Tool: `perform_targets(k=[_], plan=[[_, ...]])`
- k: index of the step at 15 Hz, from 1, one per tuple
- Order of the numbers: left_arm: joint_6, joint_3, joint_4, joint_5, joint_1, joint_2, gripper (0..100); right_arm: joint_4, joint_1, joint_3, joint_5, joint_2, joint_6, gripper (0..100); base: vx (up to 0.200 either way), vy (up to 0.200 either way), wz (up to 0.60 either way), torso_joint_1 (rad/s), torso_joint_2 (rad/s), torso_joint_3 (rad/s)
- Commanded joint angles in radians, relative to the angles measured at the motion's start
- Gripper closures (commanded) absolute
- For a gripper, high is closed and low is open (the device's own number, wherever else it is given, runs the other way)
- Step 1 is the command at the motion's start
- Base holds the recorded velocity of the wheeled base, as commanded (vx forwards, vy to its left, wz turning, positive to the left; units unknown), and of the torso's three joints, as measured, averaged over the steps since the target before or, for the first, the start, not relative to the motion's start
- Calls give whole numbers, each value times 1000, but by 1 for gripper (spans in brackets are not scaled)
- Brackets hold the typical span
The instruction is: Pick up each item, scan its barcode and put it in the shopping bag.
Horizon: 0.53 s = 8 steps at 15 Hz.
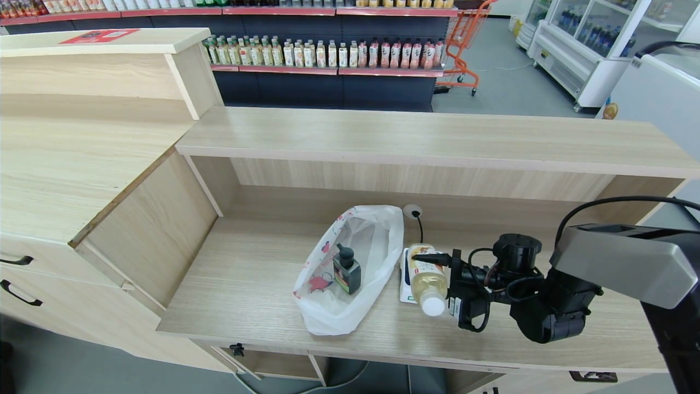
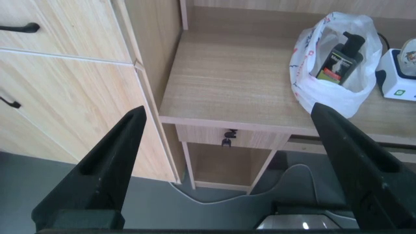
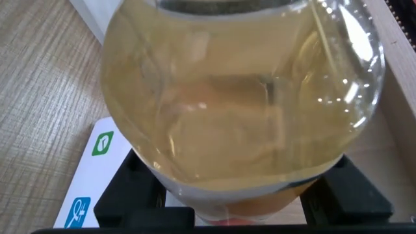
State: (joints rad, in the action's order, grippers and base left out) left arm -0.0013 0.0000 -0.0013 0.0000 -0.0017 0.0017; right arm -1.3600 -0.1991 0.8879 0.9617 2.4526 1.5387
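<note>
Head view: shopping bag (image 1: 328, 312) sits open mid-table (image 1: 246, 284) with a dark pump bottle (image 1: 346, 271) standing inside it. Just right of the bag is a white scanner (image 1: 404, 284). The drink bottle (image 1: 425, 276) is tipped on its side over the scanner, white cap pointing toward the table's near edge. Right hand (image 1: 440, 276) is clamped on the bottle, coming in from the side away from the bag. A black cable (image 1: 420, 227) runs from the scanner to a round white cable hole just behind it.

Left wrist view: left hand (image 2: 227, 175) is spread wide, holding nothing, black fingers (image 2: 104, 175) well apart. It sits off the table's front edge, well apart from the bag (image 2: 331, 97) and higher than it. Pump bottle (image 2: 341, 58) is visible in the bag, with the scanner (image 2: 393, 81) and drink bottle (image 2: 409, 52) just beyond the bag. A cabinet with drawers (image 2: 58, 78) flanks the table (image 2: 227, 84) on the far side from the bag.

Right wrist view: drink bottle (image 3: 240, 97) up close with pale yellow liquid, gripped by the right hand (image 3: 240, 208), black fingers (image 3: 123, 195) on either side. Scanner (image 3: 91, 169) is directly below the bottle, on the table (image 3: 39, 84). Can't tell whether bottle and scanner touch.
</note>
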Motion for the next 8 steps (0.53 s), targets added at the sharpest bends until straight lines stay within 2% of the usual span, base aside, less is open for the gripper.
perform_targets(k=[1, 8], plan=[[0, 0, 0, 0, 0, 0, 0, 1, 0, 6, -1, 14, 0, 100, 0, 0, 0, 0, 0, 0], [0, 0, 0, 0, 0, 0, 0, 1, 0, 23, -1, 39, -2, 100, 0, 0, 0, 0, 0, 0]])
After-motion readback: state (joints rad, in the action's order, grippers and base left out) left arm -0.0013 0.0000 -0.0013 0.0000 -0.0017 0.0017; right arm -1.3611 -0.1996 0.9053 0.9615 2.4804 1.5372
